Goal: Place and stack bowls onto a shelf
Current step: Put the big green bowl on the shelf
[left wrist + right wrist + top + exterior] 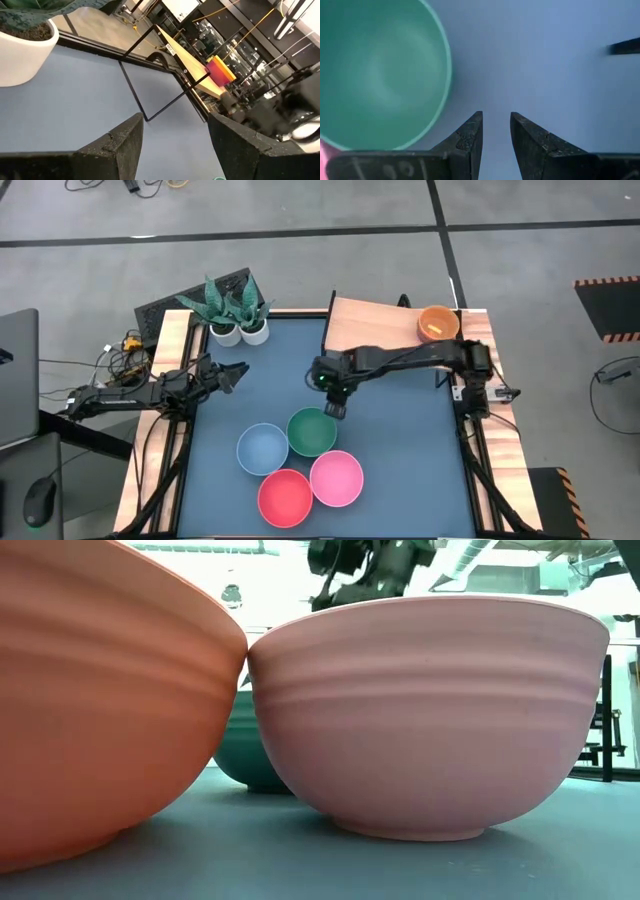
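Observation:
Four large bowls stand in a cluster on the blue mat: blue (262,448), dark green (312,432), red (285,497) and pink (336,478). A small orange bowl (438,323) rests on the right end of the light wood shelf (375,328) at the far side. My right gripper (336,410) points steeply down just beyond the green bowl's far rim. In its wrist view its fingers (496,135) are open with bare mat between them, and the green bowl (380,70) lies beside them, untouched. My left gripper (238,372) waits open at the left, level above the mat.
Two white plant pots (240,332) stand at the far left of the mat. The shelf's thin dark legs (135,95) stand on the mat's far part. Wooden rails (170,410) border the table. In the low view the red bowl (100,690) and pink bowl (430,710) hide most of the scene.

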Available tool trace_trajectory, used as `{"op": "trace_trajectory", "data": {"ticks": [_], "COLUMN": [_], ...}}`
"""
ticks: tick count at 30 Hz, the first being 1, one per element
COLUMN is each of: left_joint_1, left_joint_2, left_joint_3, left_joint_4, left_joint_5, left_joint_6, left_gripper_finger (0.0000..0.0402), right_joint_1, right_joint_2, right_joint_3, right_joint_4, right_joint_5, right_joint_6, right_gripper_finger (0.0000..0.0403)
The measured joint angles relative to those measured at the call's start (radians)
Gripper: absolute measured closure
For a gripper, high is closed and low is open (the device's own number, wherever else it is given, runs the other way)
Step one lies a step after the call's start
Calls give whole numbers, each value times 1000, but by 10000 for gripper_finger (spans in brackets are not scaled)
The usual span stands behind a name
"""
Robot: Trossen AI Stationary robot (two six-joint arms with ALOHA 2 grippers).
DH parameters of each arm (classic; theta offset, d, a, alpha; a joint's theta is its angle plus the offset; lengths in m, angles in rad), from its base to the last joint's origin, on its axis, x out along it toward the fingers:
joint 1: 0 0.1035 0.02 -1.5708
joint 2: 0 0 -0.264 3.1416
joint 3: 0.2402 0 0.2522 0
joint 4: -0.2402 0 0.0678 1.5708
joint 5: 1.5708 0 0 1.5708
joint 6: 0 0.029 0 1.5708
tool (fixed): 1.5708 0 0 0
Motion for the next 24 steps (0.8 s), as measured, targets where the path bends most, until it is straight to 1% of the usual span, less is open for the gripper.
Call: {"op": "trace_trajectory", "data": {"ticks": [2,5,8,12,15,17,20,24], "left_joint_1": [0,0,0,0,0,0,0,0], "left_joint_2": [0,0,0,0,1,6,12,22], "left_joint_3": [0,0,0,0,0,0,0,0], "left_joint_4": [0,0,0,0,0,0,0,0], "left_joint_5": [0,0,0,-1,-1,-1,-1,1], "left_joint_6": [0,0,0,5,5,5,1,0], "left_gripper_finger": [193,193,193,193,193,193,193,193], "right_joint_1": [6,17,20,21,32,42,55,62], "right_joint_2": [27,42,32,6,1,3,33,85], "right_joint_3": [0,0,0,0,3,0,3,0], "right_joint_4": [1,13,28,83,158,164,181,168], "right_joint_5": [-30,-38,-38,-38,-35,-34,-12,-11], "right_joint_6": [-11,-22,-21,14,37,38,38,38], "right_gripper_finger": [278,278,278,278,278,278,278,278]}}
